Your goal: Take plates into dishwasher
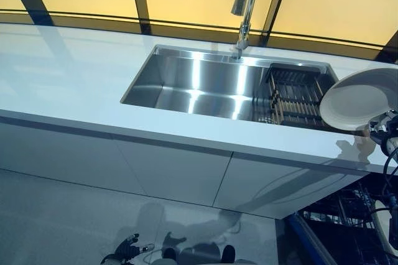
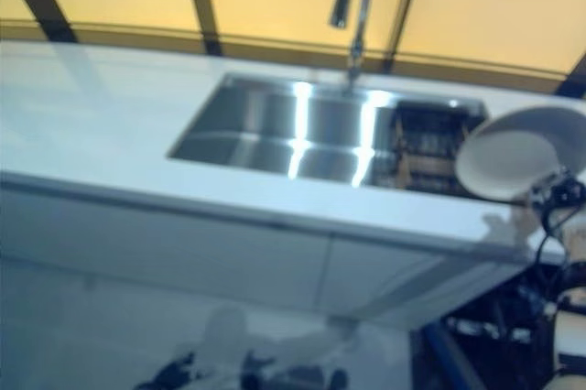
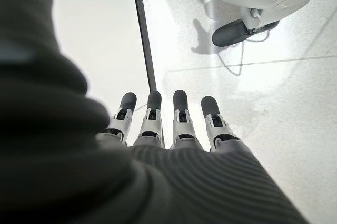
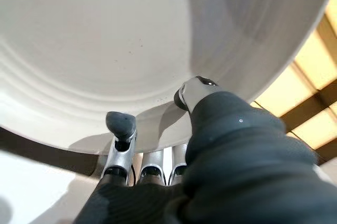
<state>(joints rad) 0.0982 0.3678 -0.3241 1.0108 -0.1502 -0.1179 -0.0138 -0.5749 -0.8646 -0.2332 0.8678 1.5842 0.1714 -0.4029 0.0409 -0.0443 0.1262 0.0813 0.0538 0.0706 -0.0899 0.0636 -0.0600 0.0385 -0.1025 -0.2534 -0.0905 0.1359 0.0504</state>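
Observation:
A white plate (image 1: 357,100) is held tilted in the air at the right end of the counter, over the sink's right edge. My right hand (image 1: 382,129) grips its lower rim; in the right wrist view the thumb (image 4: 196,91) presses the plate's (image 4: 105,50) face and the fingers (image 4: 121,124) curl behind the rim. The open dishwasher rack (image 1: 348,227) shows dark below the counter's right end. My left hand (image 1: 127,249) hangs low by the floor with its fingers (image 3: 179,113) straight and empty.
A steel sink (image 1: 199,81) is set in the white counter (image 1: 68,72), with a dish rack (image 1: 295,94) in its right part and a tall faucet (image 1: 245,10) behind. White cabinet fronts (image 1: 168,165) run below the counter.

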